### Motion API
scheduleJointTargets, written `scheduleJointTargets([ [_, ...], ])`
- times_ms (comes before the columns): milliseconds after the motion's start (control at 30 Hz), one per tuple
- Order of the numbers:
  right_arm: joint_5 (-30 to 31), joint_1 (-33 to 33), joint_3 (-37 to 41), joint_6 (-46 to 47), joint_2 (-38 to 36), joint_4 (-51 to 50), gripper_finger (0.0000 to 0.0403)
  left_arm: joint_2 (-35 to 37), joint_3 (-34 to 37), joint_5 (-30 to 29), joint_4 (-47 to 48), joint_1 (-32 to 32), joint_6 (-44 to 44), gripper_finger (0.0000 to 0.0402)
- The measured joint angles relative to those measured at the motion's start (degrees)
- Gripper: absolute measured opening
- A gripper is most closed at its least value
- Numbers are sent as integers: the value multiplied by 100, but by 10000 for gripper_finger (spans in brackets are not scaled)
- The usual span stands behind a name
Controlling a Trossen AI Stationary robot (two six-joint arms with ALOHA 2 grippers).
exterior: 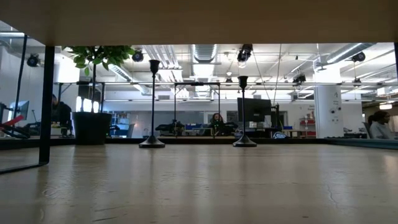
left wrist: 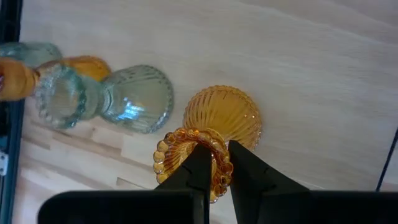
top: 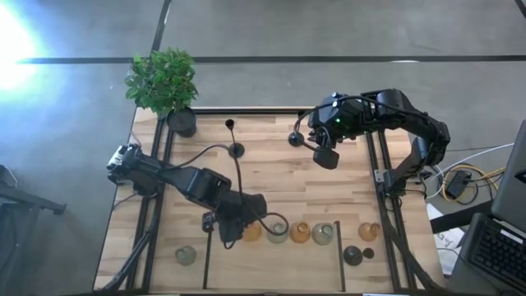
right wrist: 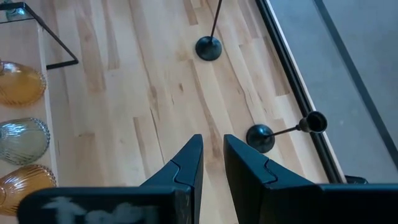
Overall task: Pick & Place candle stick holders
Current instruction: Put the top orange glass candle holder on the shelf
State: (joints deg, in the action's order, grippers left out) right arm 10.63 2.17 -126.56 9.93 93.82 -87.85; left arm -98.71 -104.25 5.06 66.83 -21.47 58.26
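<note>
The left gripper point(left wrist: 214, 163), low in the overhead picture just left of centre, is nearly closed, its two dark fingers pinching the beaded rim of an amber glass candle holder point(left wrist: 219, 127). Gripping the thin rim rather than the fat ribbed body looks like the surest hold on such a rounded thing. The holder appears tipped under the fingers, its wide base still toward the wooden table point(top: 271, 177). The left arm reaches in from the picture's left edge, elbow bent, wrist pointing down.

Just beside it, along the lower edge of the overhead picture, runs the row of other candle holders point(top: 312, 233), amber and pale green glass, with darker ones at the right end.

The right gripper point(right wrist: 211, 163) hangs in the upper right, fingers close together and holding nothing, its arm curled back on itself, seemingly waiting. Two black thin-stemmed candle holders point(top: 235, 149) stand near the upper middle, and a potted plant point(top: 164, 85) sits at the upper left corner.
</note>
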Motion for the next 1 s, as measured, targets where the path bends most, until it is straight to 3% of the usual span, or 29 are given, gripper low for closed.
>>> scheduleJointTargets([
  [633,-9,0,0,13,0,-11,56,-64,4,38,-209,15,182,36],
  [833,-9,0,0,13,0,-13,56,-73,4,20,-179,36,162,73],
  [1000,-9,0,-1,8,0,-15,56,-77,4,-61,-233,39,11,76],
])
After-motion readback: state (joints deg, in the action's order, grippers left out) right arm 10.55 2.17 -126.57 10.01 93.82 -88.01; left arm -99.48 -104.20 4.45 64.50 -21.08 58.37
